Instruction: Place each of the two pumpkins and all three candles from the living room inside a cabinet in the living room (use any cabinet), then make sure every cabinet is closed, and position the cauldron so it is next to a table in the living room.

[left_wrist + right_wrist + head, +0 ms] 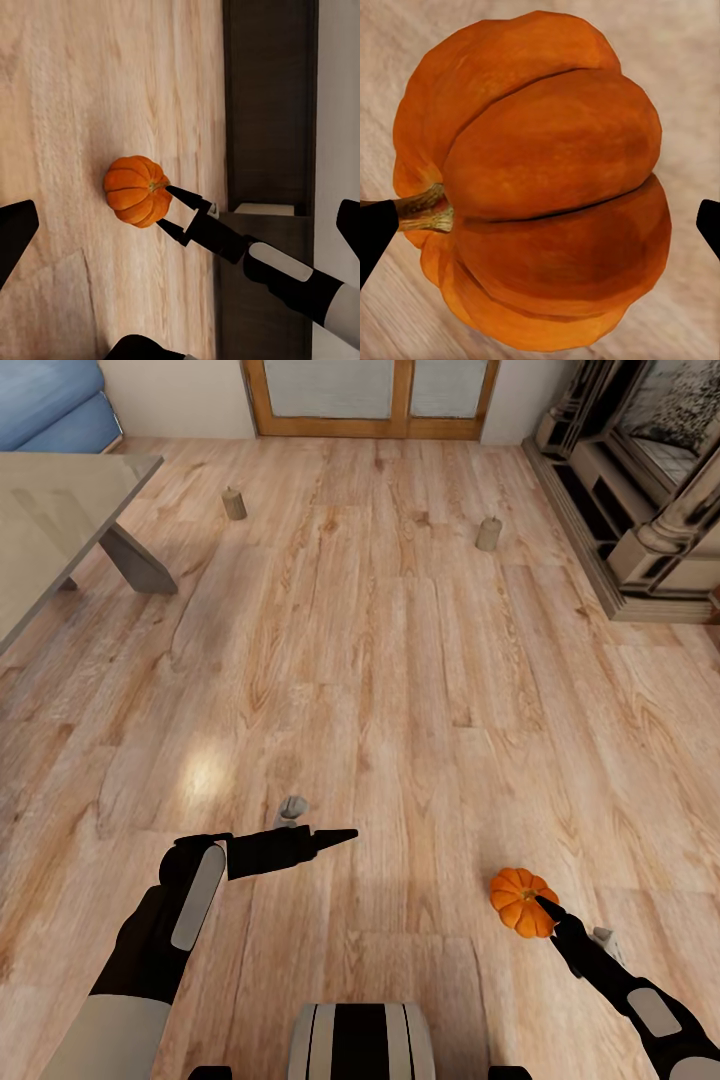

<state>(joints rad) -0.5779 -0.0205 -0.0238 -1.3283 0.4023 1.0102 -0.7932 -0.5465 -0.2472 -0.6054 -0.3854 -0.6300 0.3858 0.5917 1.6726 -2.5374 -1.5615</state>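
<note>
At lower left of the head view the left gripper (335, 836) hangs idle over the wooden floor (400, 690), its jaws wide apart. At lower right the right gripper (545, 906) has its jaws apart, straddling the ribbed orange pumpkin (520, 900) on the floor. The rind looks smooth and rounded, so close squarely across its widest ribs, clear of the stub stem (426, 211), before lifting.

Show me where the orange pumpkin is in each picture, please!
Head view: the pumpkin sits on the wooden floor at lower right, at the tip of the right gripper.
Left wrist view: the pumpkin is near the middle, with the right gripper open around its stem side.
Right wrist view: the pumpkin is close up, between the fingertips.
Shared landmark: the right gripper beside the pumpkin's stem.
</note>
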